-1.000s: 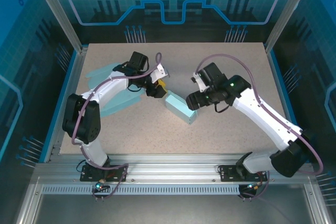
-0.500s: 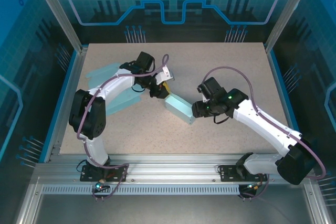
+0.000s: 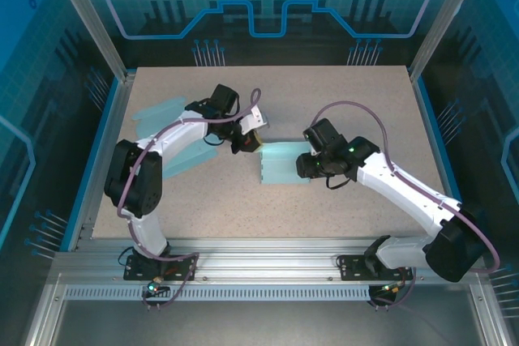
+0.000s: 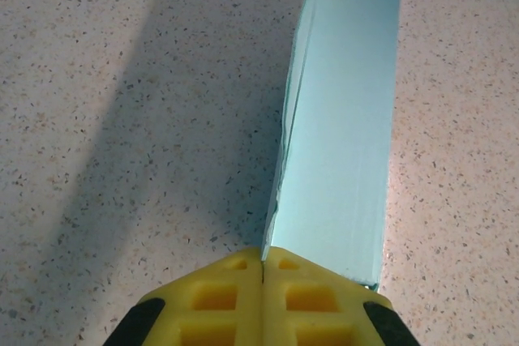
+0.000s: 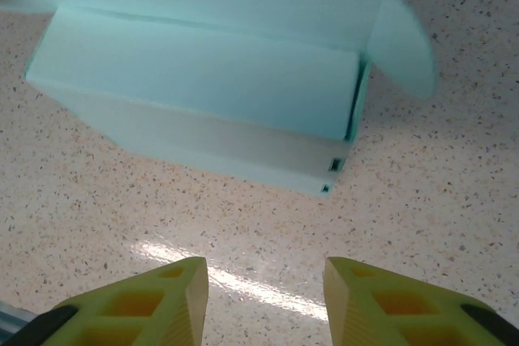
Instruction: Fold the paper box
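A pale teal paper box (image 3: 284,162) lies mid-table, partly formed, with a rounded flap (image 5: 401,34) sticking out at one end. My left gripper (image 3: 253,143) is shut on the box's thin upright edge (image 4: 280,200); its yellow fingertips (image 4: 235,281) are pressed together around the sheet. My right gripper (image 3: 306,161) hovers just right of the box, open, with nothing between its yellow fingers (image 5: 174,297). In the right wrist view the box (image 5: 203,87) lies a short way ahead of those fingers, apart from them.
More flat teal paper sheets (image 3: 166,111) lie at the table's left, partly under my left arm. The speckled tabletop (image 3: 340,95) is bare behind and in front of the box. Metal frame rails (image 3: 268,261) run along the near edge.
The box has swung from a diagonal to lying level with the table edge. My left gripper closed on the box's edge and shifted slightly; my right gripper stayed close to the box's right end.
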Robot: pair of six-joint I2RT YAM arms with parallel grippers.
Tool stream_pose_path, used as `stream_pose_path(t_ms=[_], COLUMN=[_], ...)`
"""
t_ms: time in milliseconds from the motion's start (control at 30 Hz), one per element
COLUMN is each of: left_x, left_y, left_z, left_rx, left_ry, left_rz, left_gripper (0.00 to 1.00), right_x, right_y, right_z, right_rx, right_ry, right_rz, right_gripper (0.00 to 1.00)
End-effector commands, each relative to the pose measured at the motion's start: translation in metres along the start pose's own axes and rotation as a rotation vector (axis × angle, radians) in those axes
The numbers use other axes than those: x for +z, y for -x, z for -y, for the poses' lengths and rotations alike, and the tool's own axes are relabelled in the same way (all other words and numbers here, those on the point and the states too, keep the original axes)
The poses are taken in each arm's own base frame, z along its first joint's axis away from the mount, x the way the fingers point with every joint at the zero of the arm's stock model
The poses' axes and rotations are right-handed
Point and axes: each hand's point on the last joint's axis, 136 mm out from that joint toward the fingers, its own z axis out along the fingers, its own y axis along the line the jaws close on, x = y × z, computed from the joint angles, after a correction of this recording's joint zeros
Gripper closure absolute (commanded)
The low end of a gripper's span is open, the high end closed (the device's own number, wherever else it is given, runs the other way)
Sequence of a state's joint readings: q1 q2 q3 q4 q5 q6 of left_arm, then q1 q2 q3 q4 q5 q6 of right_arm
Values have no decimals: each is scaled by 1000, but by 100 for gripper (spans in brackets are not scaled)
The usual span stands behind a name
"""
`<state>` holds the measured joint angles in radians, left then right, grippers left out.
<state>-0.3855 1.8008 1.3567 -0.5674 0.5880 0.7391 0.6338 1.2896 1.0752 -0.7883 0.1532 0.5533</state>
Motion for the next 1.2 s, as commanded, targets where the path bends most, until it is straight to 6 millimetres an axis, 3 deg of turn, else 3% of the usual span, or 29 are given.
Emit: stream_pose_path(t_ms=[0,133,433,667,967,1167], left_x=[-12,-17,-12,-7,-4,-4], left_y=[14,17,10,8,5,5], left_z=[5,10,10,6,2,1], left_rx=[78,115,110,109,113,115], left_ry=[84,103,101,100,103,109], left_rz=[53,71,37,24,6,1], left_gripper=[100,100,100,100,100,100], right_x=[-8,-14,-9,7,22,35], right_y=[16,29,49,64,88,95], right_z=[14,20,27,43,38,36], right_rx=[3,-39,-116,-142,-213,-221], right_ry=[-37,-22,23,-19,-8,-2], right_rz=[45,86,126,116,112,77], right_gripper=[57,57,59,56,53,60])
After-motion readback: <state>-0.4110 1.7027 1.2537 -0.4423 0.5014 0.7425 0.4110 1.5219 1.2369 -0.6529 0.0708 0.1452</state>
